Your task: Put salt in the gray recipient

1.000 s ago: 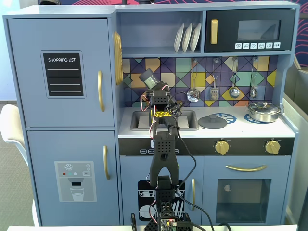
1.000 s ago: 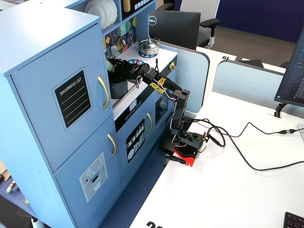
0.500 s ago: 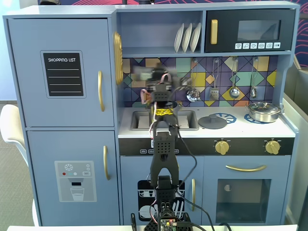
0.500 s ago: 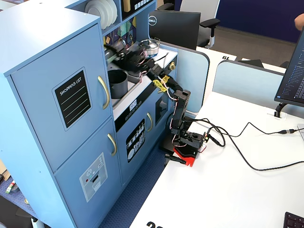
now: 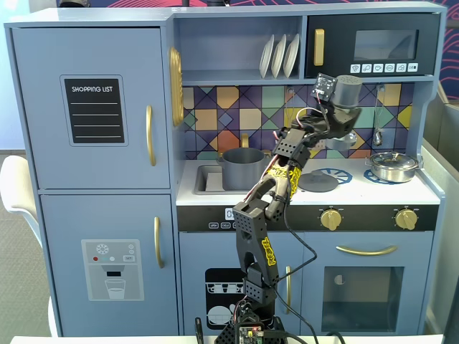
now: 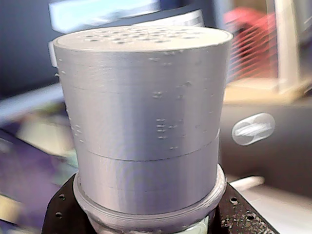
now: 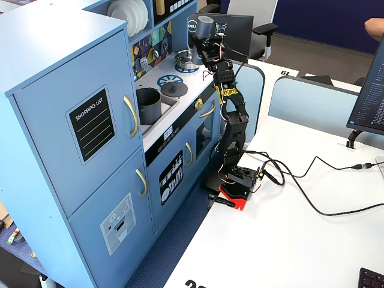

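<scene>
The salt [image 5: 347, 91] is a gray cylinder with a holed top. It is held upright, high above the stove on the right of a fixed view. My gripper [image 5: 338, 120] is shut on its lower part. In the wrist view the salt [image 6: 146, 112] fills the frame, and the gripper [image 6: 148, 222] clamps its base with black jaw plates on both sides. The other fixed view shows the salt [image 7: 206, 25] and the gripper [image 7: 208, 43] near the monitor. The gray recipient [image 5: 242, 166] stands in the sink, left of the arm, with nothing over its opening [image 7: 148, 103].
A flat gray lid [image 5: 317, 181] lies on the counter under the arm. A shiny steel pan [image 5: 391, 166] sits on the right burner. Utensils [image 5: 377, 136] hang on the back wall. The microwave [image 5: 373, 46] is just above the shaker.
The arm has swung from over the pot in the sink up and to the right, carrying the salt. The pot, hidden by the arm before, now shows.
</scene>
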{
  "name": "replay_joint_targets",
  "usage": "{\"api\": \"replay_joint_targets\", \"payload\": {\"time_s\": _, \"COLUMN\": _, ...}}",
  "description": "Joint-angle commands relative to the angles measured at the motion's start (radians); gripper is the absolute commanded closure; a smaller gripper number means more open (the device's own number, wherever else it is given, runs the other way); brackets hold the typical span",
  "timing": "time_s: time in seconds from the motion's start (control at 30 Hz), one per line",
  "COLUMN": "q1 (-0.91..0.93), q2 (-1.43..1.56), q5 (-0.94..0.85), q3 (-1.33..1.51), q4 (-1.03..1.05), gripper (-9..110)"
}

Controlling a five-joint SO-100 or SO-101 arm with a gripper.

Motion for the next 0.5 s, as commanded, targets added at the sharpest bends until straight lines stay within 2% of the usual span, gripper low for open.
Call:
{"api": "replay_joint_targets", "payload": {"time_s": 0.0, "q1": 0.040, "q2": -0.002, "q5": -0.130, "q3": 0.049, "q4": -0.063, "gripper": 101}}
{"api": "replay_joint_targets", "payload": {"time_s": 0.23, "q1": 0.041, "q2": -0.026, "q5": -0.202, "q3": 0.350, "q4": -0.391, "gripper": 101}}
{"api": "replay_joint_targets", "payload": {"time_s": 0.47, "q1": 0.041, "q2": -0.091, "q5": -0.196, "q3": 0.445, "q4": -0.551, "gripper": 101}}
